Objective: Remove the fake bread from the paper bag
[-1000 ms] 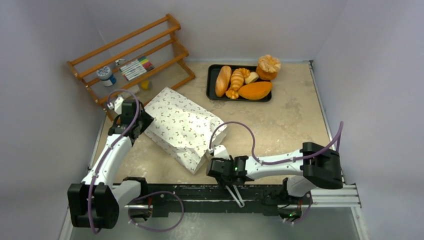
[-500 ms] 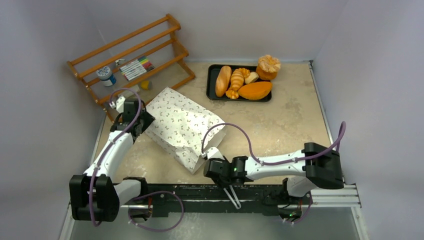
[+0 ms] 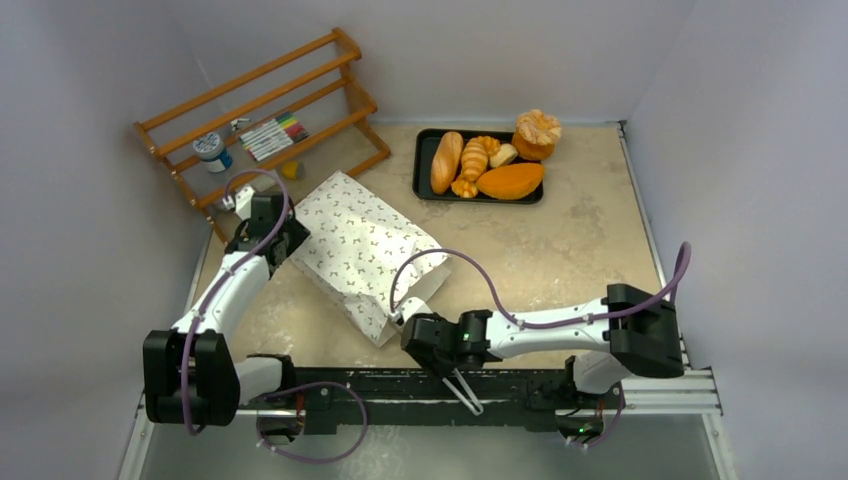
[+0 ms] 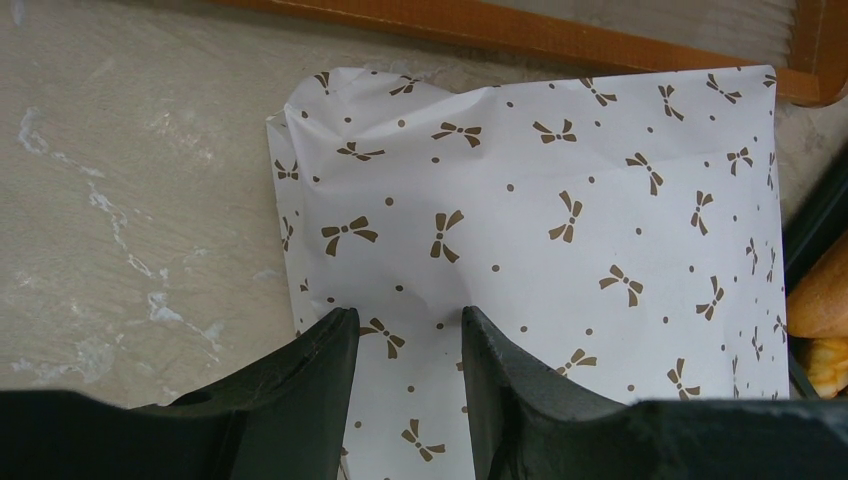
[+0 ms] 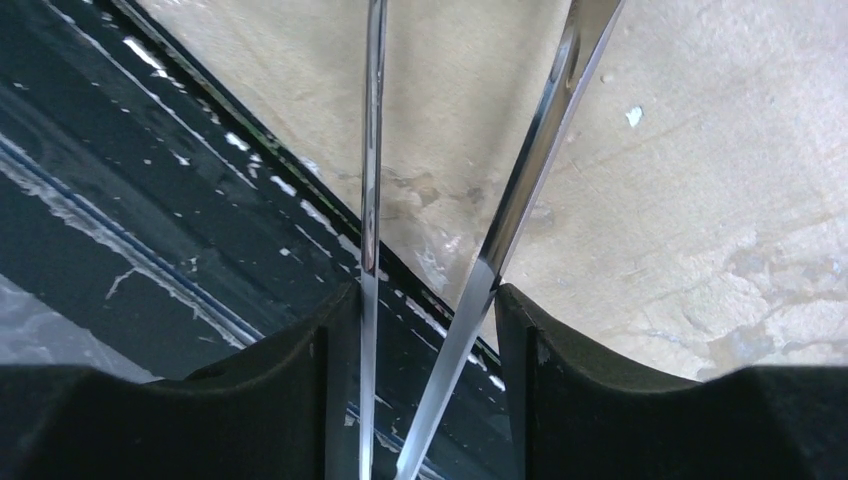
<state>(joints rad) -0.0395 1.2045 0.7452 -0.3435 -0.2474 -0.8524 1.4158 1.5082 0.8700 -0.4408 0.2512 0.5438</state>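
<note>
While paper bag (image 3: 365, 250) lies flat on table (image 3: 560, 250), just 9 o'clock of centre, left gripper (image 4: 405, 318) sits over its 10 o'clock end. Fingers apart, printed paper in gap; grip or not, cannot tell. Right gripper (image 5: 425, 300), at bag's 5 o'clock corner, clamped on metal tongs (image 5: 520, 170), blades splayed. Bread (image 3: 510, 180) on black tray (image 3: 421, 178), 1 o'clock.

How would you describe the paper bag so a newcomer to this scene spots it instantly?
Start at the wooden rack at the far left of the top view. Lying in front of it is the paper bag. It alone is large and white with small brown bows, unlike the black tray to its right.
</note>
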